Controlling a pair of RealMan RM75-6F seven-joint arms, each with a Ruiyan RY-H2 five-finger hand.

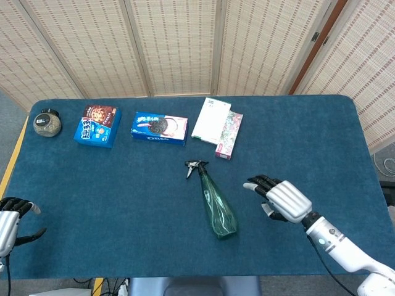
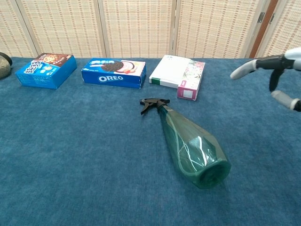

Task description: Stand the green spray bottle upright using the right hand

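The green spray bottle [image 1: 216, 202] lies on its side in the middle of the blue table, black trigger head [image 1: 195, 166] pointing away and its wide base toward me; the chest view shows the same bottle [image 2: 193, 147]. My right hand [image 1: 282, 198] hovers to the right of the bottle, fingers apart and reaching toward it, holding nothing and a short gap away. In the chest view that right hand [image 2: 277, 75] enters at the right edge. My left hand [image 1: 7, 222] sits at the table's front left corner, fingers spread, empty.
Along the back stand a blue snack box [image 1: 97, 125], an Oreo box [image 1: 160, 127], a white box [image 1: 211, 119] and a floral pink box [image 1: 229, 134]. A dark round jar [image 1: 47, 123] sits at the far left. Folding screens close off the back.
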